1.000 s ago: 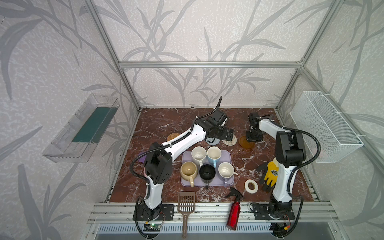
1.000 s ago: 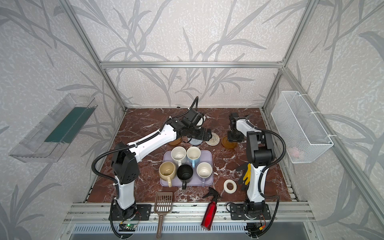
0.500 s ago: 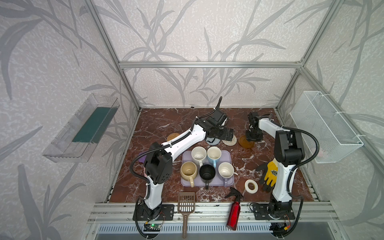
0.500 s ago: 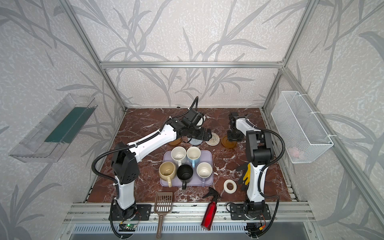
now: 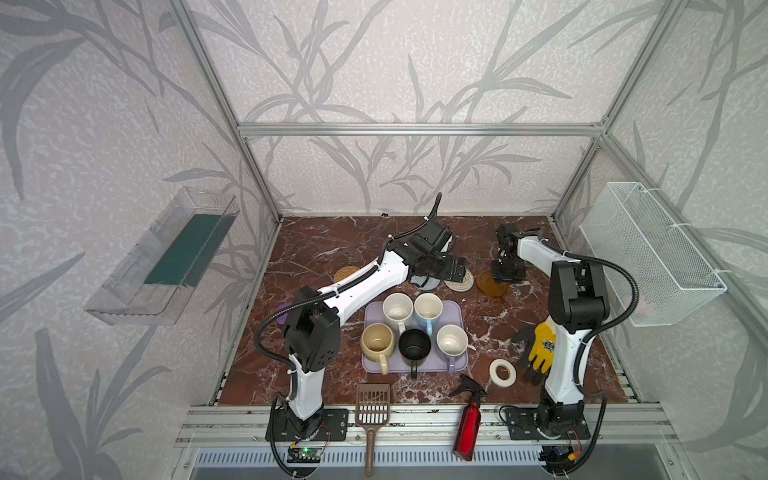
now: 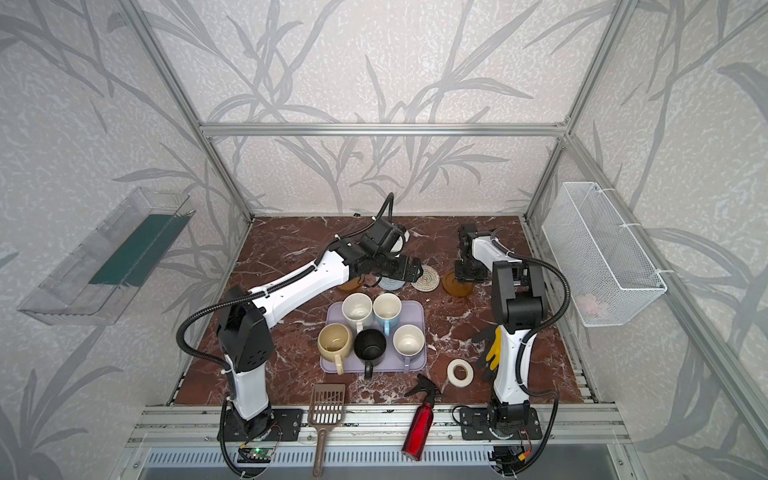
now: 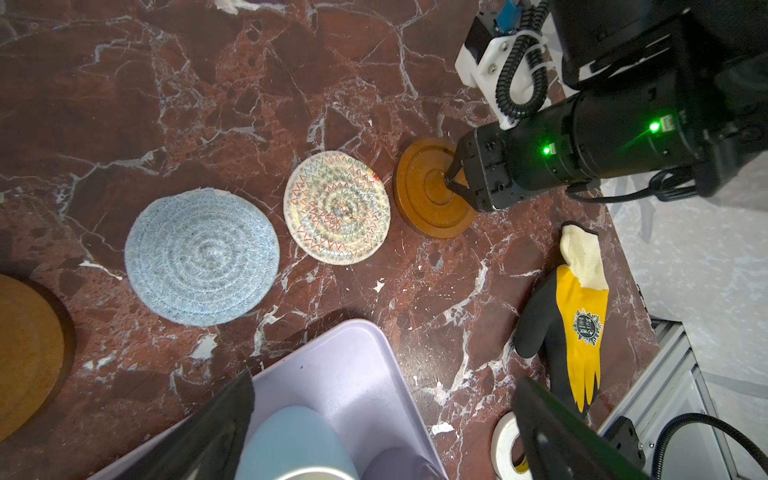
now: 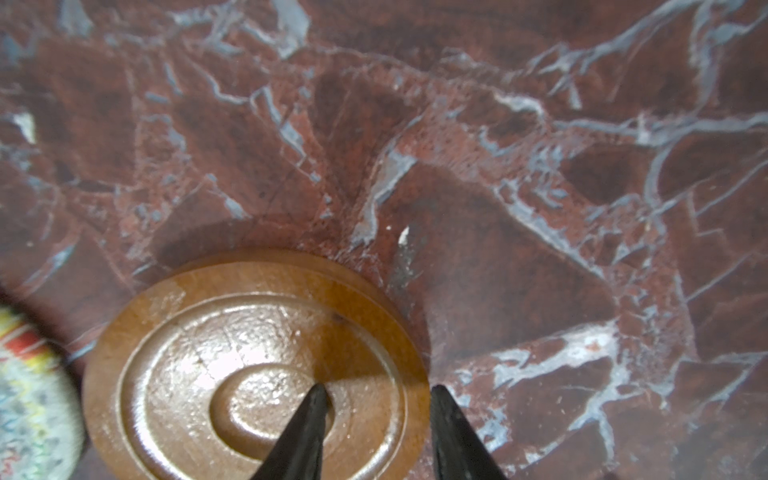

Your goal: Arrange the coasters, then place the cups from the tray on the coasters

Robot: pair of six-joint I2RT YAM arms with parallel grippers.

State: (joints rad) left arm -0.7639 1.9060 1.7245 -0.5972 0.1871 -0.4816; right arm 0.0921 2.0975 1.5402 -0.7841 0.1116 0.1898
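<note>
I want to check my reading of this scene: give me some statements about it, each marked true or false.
1. All five mugs stand on the lavender tray. True.
2. The left gripper holds the light blue mug. False: its jaws stand wide open and empty; that mug stands on the tray.
3. The right gripper straddles the rim of an amber coaster. True.
4. The grey-blue coaster overlaps the cream spiral coaster. False: bare table shows between them.
5. The white tape roll lies on the tray. False: it lies on the table beside the tray.
</note>
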